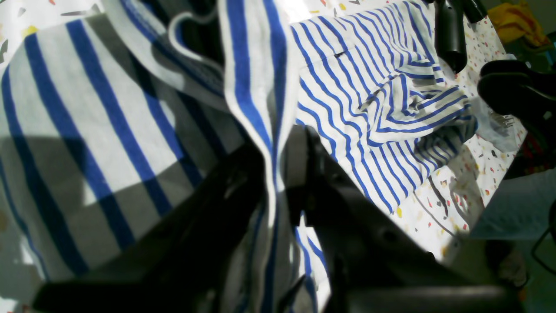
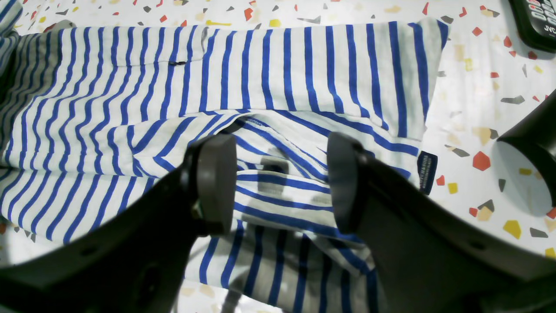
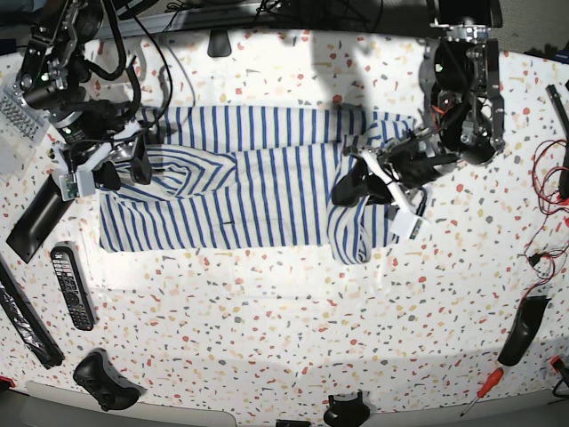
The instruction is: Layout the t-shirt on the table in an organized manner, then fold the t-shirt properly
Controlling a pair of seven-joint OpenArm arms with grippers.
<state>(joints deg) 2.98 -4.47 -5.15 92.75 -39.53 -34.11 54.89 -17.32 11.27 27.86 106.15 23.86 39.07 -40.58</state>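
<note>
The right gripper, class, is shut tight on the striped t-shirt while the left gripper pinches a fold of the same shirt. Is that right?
Not quite. The right gripper is open: the right wrist view shows its fingers standing apart above the t-shirt, gripping nothing. The rest holds: the left gripper does pinch a fold of the same shirt.

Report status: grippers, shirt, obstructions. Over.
Left gripper shut on t-shirt fold. Right gripper open above crumpled hem. Remote beside shirt, apart.

remote brand: we read "JVC" on the black remote [image 2: 535, 21], top right corner of right wrist view
shirt tag: dark tag [image 2: 427, 171] has print, we can't read it
</note>
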